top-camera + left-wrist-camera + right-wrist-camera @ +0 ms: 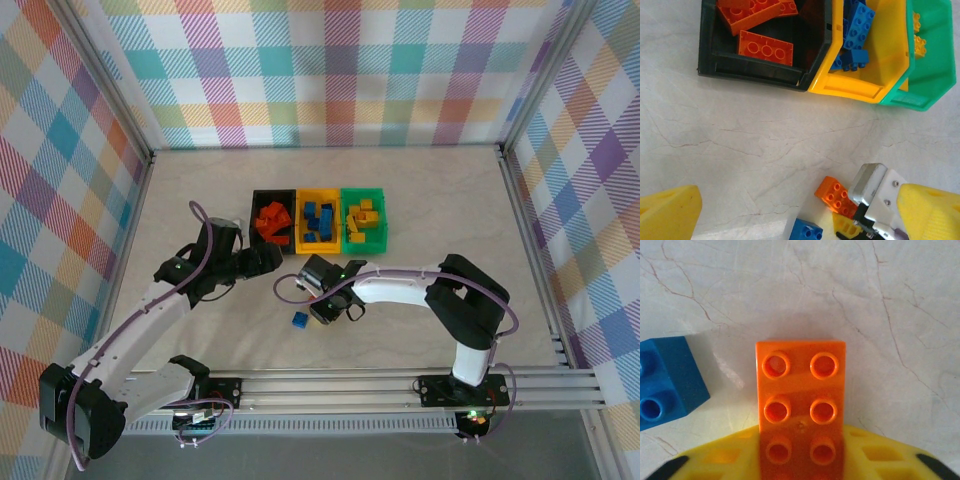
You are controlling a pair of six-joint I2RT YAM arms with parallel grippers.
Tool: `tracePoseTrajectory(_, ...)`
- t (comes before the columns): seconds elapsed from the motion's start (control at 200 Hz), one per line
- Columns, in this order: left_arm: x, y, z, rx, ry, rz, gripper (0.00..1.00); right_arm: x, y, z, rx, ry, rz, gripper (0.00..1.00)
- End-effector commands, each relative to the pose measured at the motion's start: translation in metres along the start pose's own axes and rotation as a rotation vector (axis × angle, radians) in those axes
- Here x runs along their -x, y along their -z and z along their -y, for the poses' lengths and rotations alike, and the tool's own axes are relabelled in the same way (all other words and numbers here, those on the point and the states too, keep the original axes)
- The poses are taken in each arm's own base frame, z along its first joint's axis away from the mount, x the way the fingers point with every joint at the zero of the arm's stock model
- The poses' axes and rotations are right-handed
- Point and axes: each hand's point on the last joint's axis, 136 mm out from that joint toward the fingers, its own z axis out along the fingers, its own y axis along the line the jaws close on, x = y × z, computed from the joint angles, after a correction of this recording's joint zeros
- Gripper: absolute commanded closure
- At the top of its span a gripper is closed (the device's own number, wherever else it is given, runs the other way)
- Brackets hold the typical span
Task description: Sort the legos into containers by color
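**Sorting nearly done: two bricks left outside the bins**

Three bins stand touching in a row at the far middle of the table (440, 200). The black bin (755, 71) on the left holds orange bricks (765, 49). The yellow bin (850, 87) in the middle holds blue bricks (857, 25), and the green bin (935, 75) on the right holds yellow bricks (365, 222). No colour looks mixed, though the lower layers are hidden, so that is likely rather than certain.

Two pieces lie outside, on the near side of the bins: an orange brick (801, 390) and a blue brick (665, 385) just to its left. The right gripper (325, 303) is pressed together on one end of the orange brick, pinching it between its yellow fingers (880, 455). The left gripper (262, 262) is spread wide and holds nothing, hovering near the black bin's near side.

By my reading, the orange brick belongs in the black bin and the blue one in the yellow bin, and that would finish the job
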Motion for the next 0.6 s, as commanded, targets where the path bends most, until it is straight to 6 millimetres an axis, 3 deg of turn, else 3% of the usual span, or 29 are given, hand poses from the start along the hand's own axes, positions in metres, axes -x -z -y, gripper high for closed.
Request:
tracePoseTrajectory(0.0,0.003,0.009,-0.007,0.024,0.011,0.031,0.00,0.002,0.004,-0.007,0.029,0.010,0.035,0.70)
tracePoseTrajectory(0.12,0.006,0.015,-0.012,0.040,0.020,0.058,0.00,0.009,0.016,-0.007,0.039,-0.009,0.092,0.76)
tracePoseTrajectory(0.275,0.003,0.019,-0.022,0.065,0.030,0.069,0.00,0.034,0.041,-0.007,0.069,-0.036,0.199,0.79)
tracePoseTrajectory(0.42,-0.007,0.019,-0.031,0.078,0.059,0.066,0.00,0.075,0.064,0.000,0.086,-0.067,0.317,0.81)
tracePoseTrajectory(0.595,-0.016,0.022,-0.039,0.079,0.085,0.073,0.00,0.130,0.075,0.021,0.089,-0.113,0.405,0.82)
